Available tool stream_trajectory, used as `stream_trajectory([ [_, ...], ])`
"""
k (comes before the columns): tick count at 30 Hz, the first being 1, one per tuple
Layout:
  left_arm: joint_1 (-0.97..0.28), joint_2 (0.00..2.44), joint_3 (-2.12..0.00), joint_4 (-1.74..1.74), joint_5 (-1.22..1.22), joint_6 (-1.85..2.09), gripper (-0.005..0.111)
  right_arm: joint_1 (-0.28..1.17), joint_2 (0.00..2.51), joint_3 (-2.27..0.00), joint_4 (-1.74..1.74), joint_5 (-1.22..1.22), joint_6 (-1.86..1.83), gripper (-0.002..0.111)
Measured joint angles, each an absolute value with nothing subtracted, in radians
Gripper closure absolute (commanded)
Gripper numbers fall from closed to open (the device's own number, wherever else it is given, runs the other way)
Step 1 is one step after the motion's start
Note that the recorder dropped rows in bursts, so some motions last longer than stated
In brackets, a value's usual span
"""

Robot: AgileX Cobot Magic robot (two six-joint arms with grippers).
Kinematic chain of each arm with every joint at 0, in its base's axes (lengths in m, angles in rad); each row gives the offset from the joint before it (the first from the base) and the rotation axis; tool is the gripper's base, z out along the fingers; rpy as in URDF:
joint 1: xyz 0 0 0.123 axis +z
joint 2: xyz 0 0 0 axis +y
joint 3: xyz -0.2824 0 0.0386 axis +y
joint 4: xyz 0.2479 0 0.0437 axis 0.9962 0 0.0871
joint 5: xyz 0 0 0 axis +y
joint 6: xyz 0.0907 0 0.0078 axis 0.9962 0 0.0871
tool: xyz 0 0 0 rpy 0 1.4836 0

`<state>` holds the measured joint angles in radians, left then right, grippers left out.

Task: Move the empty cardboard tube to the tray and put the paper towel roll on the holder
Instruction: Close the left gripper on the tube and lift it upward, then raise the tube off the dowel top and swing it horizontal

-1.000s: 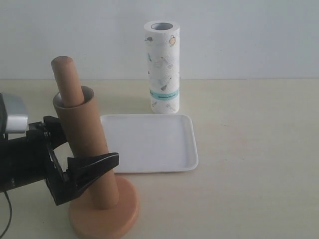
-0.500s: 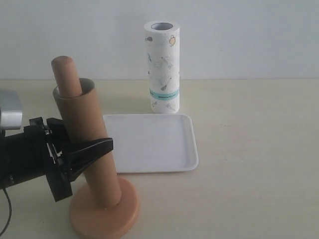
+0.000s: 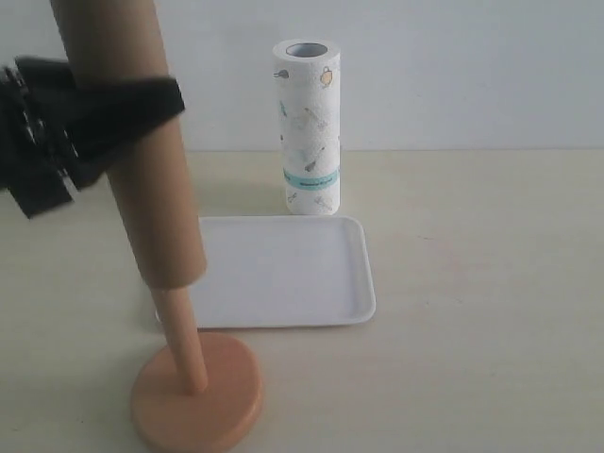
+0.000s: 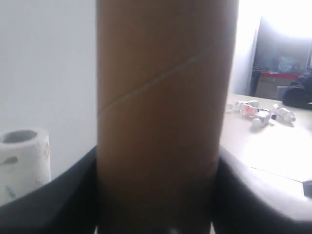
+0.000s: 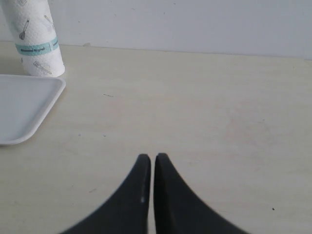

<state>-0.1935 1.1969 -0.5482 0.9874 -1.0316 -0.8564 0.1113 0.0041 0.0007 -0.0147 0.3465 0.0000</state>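
The left gripper (image 3: 113, 104) is clamped on the empty cardboard tube (image 3: 156, 198), one dark finger on each side of the upper half, opened only as wide as the tube. It holds the tube high and leaning, above the holder's base. The tube's lower end sleeves the top of the holder's (image 3: 217, 396) slim pole, so it is not yet free. The holder's disc base sits just beside the tray's near-left corner. The likeliest trouble is swinging toward the tray before the rim clears the pole top, which would snag the tube, twist it in the grip, or tip the holder. A hollow cardboard wall may also slide or dent under the squeeze. The paper towel roll (image 3: 308, 127) stands upright just behind the tray's far edge, near enough to be knocked by a wide swing. The right gripper (image 5: 148, 163) holds nothing, its tips together, over bare table (image 3: 472, 283) off the tray's right side. The table is pale and matte, with a plain white wall (image 3: 472, 66) beyond the tray. The left wrist view shows another tabletop with small blurred items.
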Motion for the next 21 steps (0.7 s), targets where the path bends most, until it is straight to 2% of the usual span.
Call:
stream_trajectory([
  [9, -0.196, 0.944, -0.837, 1.150, -0.768, -1.186, 0.103, 0.111, 0.004, 0.001, -0.015, 0.347, 0.000, 0.106],
  [16, -0.196, 0.888, -1.024, 1.444, -0.495, -1.407, 0.103, 0.111, 0.004, 0.001, -0.015, 0.347, 0.000, 0.106],
  [21, -0.196, 0.897, -1.053, 1.694, -0.333, -1.549, 0.103, 0.111, 0.004, 0.001, -0.015, 0.347, 0.000, 0.106],
])
